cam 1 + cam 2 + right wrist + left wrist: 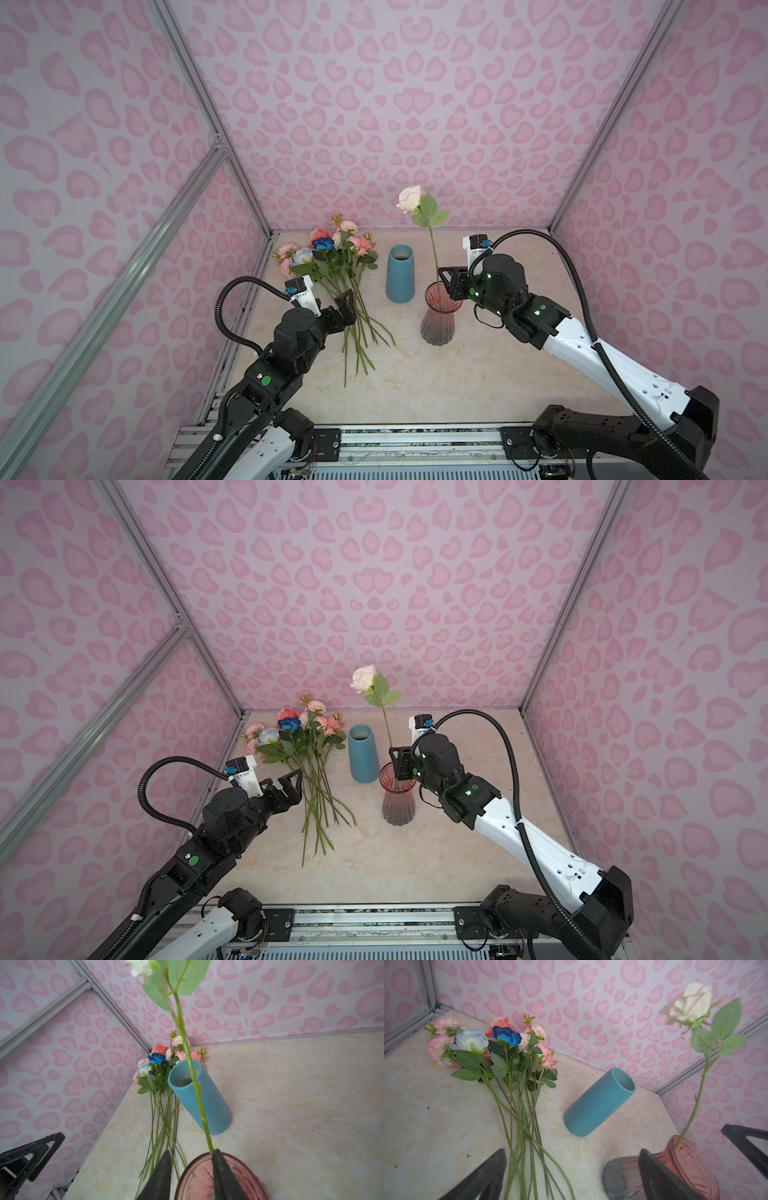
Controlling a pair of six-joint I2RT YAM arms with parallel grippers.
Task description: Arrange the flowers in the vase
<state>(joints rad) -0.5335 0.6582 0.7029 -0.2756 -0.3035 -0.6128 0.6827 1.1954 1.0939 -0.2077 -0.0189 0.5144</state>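
Cream rose (410, 199) stands upright, long green stem down in ribbed pink glass vase (436, 328) on marble counter (498, 374). Right jaws at vase mouth, parted partway, stem against one side, not pinched. Loose bunch of pink, coral and blue flowers (332, 253) lies flat left of blue ceramic cylinder vase (400, 274), stems running back-to-front. Left jaws, wide open and empty, hover over those stems; likely nearer arm for next pick.

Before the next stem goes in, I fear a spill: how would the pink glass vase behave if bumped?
The pink glass vase looks see-through and ribbed: probably fragile. Its base flares wide, so it likely slides rather than tips. The tall cream rose standing inside may add leverage.
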